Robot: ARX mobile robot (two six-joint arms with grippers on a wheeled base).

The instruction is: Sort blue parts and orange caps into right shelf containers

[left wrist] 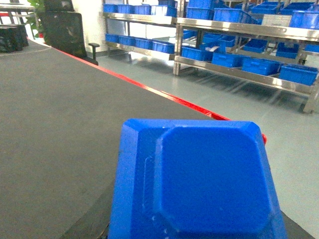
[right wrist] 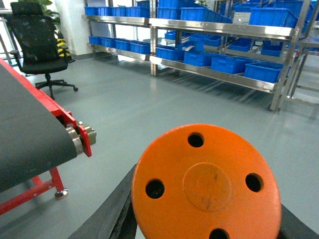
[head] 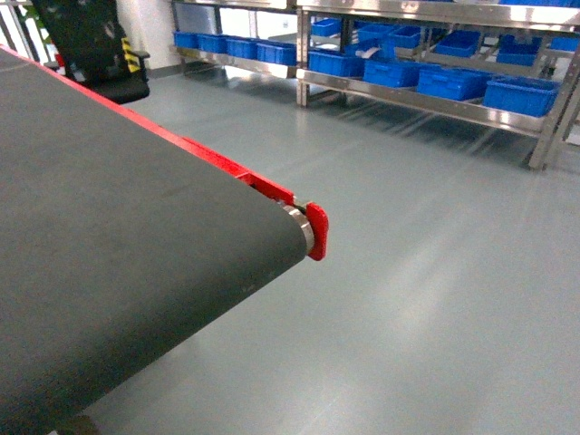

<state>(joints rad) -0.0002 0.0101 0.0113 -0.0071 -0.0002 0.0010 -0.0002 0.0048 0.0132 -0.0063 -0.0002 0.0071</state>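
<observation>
- Left gripper (left wrist: 199, 219) grasps a blue part (left wrist: 199, 184); right gripper (right wrist: 207, 224) grasps an orange cap (right wrist: 207, 186).
- Both picked up; shelf containers (right wrist: 261, 71) sit well ahead, delivery undone.

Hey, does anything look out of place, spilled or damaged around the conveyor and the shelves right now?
Nothing stands out. The conveyor belt is bare and flat, and the blue crates sit in rows on the steel shelves. A blue part and an orange cap fill the wrist views, looking intact.

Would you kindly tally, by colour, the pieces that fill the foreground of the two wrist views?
blue part: 1
orange cap: 1
Total: 2
</observation>
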